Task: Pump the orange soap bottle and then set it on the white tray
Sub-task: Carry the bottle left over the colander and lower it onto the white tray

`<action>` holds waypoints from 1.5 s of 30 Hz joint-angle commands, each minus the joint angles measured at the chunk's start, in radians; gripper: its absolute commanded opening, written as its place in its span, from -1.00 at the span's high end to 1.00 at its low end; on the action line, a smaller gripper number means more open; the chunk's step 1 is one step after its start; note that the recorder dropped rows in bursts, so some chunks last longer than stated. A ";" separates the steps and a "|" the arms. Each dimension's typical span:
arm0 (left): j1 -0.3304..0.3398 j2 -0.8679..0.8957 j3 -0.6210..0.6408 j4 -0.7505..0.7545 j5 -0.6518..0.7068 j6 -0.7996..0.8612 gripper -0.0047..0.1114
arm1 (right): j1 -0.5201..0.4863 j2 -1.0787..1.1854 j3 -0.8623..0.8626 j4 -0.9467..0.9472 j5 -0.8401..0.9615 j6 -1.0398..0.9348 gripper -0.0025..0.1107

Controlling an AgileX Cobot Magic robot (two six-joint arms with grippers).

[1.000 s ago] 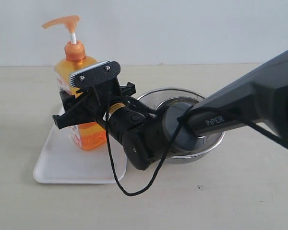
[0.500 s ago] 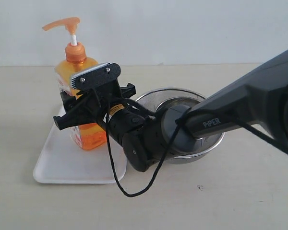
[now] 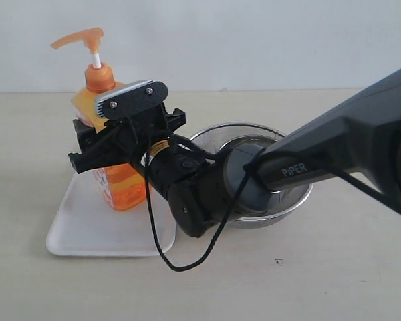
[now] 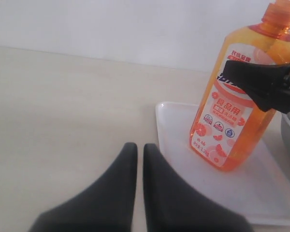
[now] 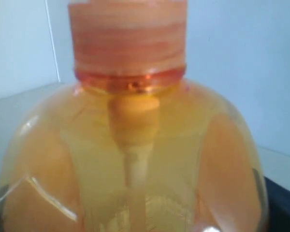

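tilt is the new thing in the exterior view: the orange soap bottle (image 3: 120, 184) now leans away from the steel bowl (image 3: 301, 194), where it stood straighter a moment ago. its base looks down on the white tray (image 3: 87, 231). the right gripper (image 3: 80, 144) straddles its body and has shifted with it.

left wrist view: left gripper (image 4: 136, 147) pinched shut on nothing, near the tray.

right wrist view: only bottle shoulder, so i can't tell if those jaws are clamped or letting go. my guess is the placing's nearly done, but it could tip.
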 commanded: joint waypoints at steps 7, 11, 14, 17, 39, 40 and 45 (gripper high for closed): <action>0.004 -0.004 0.003 0.005 0.002 0.002 0.84 | -0.001 -0.104 -0.004 0.142 0.056 -0.115 -0.40; 0.004 -0.004 0.003 0.005 0.002 0.002 0.84 | -0.001 -0.151 -0.004 0.142 0.127 -0.138 -0.40; 0.004 -0.004 0.003 0.005 0.002 0.002 0.84 | -0.001 -0.181 -0.004 0.162 0.175 -0.166 -0.40; 0.004 -0.004 0.003 0.005 0.002 0.002 0.84 | -0.001 -0.205 -0.004 0.166 0.219 -0.185 -0.40; 0.004 -0.004 0.003 0.005 0.002 0.002 0.84 | -0.001 -0.319 0.007 0.169 0.485 -0.248 0.18; 0.004 -0.004 0.003 0.005 0.002 0.002 0.84 | -0.001 -0.328 0.011 0.169 0.480 -0.246 0.17; 0.004 -0.004 0.003 0.005 0.002 0.002 0.84 | -0.001 -0.404 0.085 0.169 0.476 -0.239 0.17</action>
